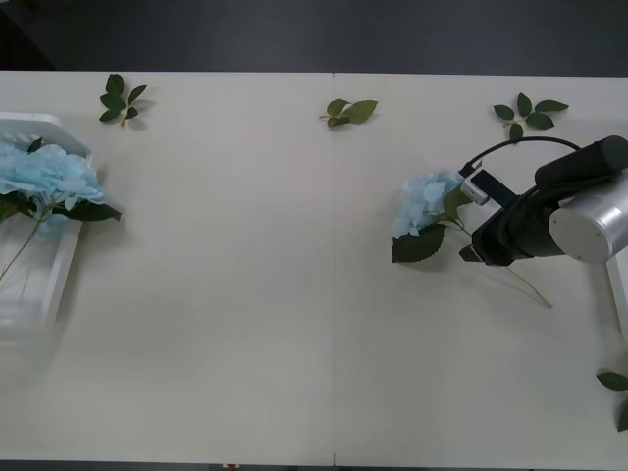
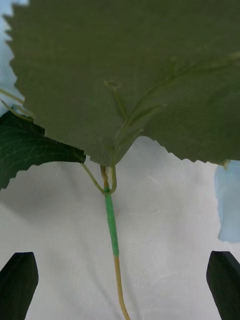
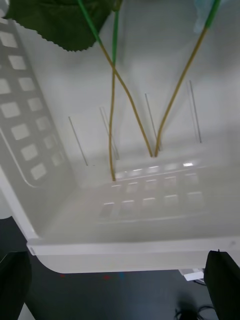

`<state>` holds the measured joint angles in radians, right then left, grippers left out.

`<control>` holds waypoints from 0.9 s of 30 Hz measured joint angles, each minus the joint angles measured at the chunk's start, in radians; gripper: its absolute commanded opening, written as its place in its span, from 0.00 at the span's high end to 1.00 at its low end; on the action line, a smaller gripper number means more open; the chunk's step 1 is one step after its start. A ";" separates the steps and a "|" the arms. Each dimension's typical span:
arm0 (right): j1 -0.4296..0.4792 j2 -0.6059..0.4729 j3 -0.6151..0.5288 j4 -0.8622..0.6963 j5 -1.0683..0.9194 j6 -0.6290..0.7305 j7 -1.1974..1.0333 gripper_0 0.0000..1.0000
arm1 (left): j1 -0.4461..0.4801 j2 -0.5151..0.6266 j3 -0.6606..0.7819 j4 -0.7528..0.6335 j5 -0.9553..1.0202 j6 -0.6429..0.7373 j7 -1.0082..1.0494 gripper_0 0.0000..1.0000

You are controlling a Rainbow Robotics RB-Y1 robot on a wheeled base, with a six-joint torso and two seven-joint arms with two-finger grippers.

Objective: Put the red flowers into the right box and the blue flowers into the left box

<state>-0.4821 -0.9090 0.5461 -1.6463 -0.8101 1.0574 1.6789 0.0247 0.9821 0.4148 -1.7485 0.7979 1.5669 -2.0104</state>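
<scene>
Front view: blue flower (image 1: 428, 204) lies head left, stem toward right pincer (image 1: 469, 224).

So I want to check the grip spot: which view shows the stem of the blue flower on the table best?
The right wrist view: the stem runs between the open right gripper. The front view shows the blue flower with its stem partly behind that arm.

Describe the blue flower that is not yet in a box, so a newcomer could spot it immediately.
Start at the white table and look to its right half, where the right gripper hovers with open jaws. The blue flower lies just beside it, its stem running between the jaws. Unlike the blue flowers in the left box, it lies on bare tabletop.
</scene>
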 measured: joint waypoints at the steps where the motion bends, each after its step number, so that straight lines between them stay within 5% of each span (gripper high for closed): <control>1: -0.005 0.007 0.001 0.011 0.000 -0.001 0.001 0.02 | 0.000 0.000 0.002 0.000 0.024 0.027 0.000 0.00; 11: -0.056 0.027 0.095 0.100 0.033 -0.070 0.033 0.05 | -0.002 0.000 0.045 -0.017 0.248 0.175 -0.001 0.00; 27: -0.055 0.072 0.074 0.128 0.058 -0.090 0.056 0.72 | -0.053 0.000 0.019 -0.060 0.645 0.048 -0.081 0.00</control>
<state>-0.5376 -0.8372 0.6204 -1.5185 -0.7521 0.9678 1.7352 -0.0288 0.9820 0.4334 -1.8086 1.4428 1.6151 -2.0912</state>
